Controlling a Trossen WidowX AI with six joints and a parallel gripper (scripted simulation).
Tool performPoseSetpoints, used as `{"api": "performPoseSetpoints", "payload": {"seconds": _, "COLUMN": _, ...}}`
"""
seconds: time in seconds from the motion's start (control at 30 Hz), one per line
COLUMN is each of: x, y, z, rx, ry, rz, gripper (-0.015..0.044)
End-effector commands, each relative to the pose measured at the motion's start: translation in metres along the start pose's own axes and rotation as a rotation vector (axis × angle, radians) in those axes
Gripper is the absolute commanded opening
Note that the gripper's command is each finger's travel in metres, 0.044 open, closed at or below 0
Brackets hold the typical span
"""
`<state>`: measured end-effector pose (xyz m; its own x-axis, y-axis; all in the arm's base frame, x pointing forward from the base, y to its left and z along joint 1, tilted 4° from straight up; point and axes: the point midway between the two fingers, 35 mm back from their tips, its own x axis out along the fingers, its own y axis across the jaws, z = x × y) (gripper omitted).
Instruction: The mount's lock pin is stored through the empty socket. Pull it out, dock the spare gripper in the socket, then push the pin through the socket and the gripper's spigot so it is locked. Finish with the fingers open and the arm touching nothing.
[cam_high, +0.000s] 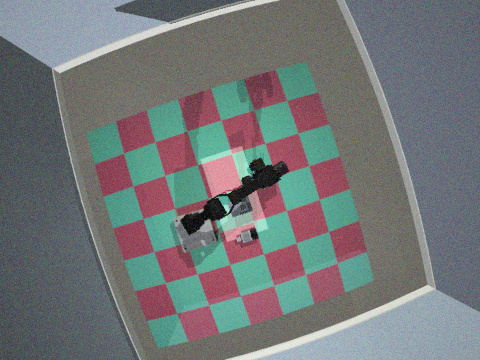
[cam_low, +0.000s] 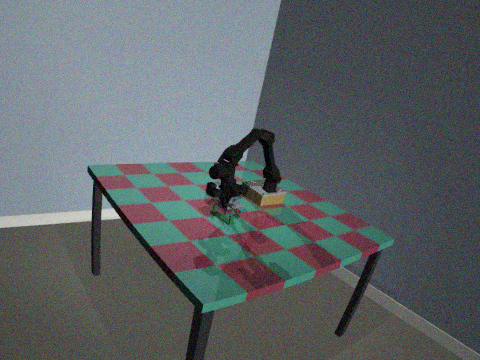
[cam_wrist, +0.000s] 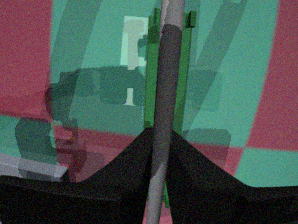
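My gripper (cam_wrist: 158, 135) (cam_low: 227, 201) is shut on the lock pin (cam_wrist: 169, 63), a thin grey rod that runs lengthwise between the black fingers and past their tips. The pin lies along the green mount (cam_wrist: 186, 63) (cam_low: 221, 216), which stands on the checkered table just below the fingers. I cannot tell whether the pin is still inside the socket. In the overhead view the gripper (cam_high: 280, 167) hides the mount. The spare gripper (cam_high: 246, 235), small, grey and black, lies on the table nearer the arm's base.
The arm's base stands on a grey and tan block (cam_high: 196, 239) (cam_low: 267, 197). A small grey block (cam_high: 241, 206) sits under the forearm. A pale translucent rectangle (cam_high: 220, 172) marks the table's middle. The table edges are far from the gripper.
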<state>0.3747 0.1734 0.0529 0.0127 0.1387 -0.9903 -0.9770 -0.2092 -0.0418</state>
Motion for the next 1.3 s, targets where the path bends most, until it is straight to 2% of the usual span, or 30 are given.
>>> {"api": "performPoseSetpoints", "payload": {"seconds": 0.0, "x": -0.006, "y": -0.003, "z": -0.010, "rx": -0.004, "ry": -0.005, "rz": -0.004, "gripper": 0.0000}}
{"api": "performPoseSetpoints", "payload": {"seconds": 0.23, "x": -0.009, "y": -0.004, "z": -0.020, "rx": -0.004, "ry": -0.004, "rz": -0.004, "gripper": 0.0000}}
{"api": "performPoseSetpoints", "payload": {"seconds": 1.27, "x": 0.029, "y": -0.005, "z": -0.023, "rx": -0.005, "ry": 0.000, "rz": -0.017, "gripper": 0.0000}}
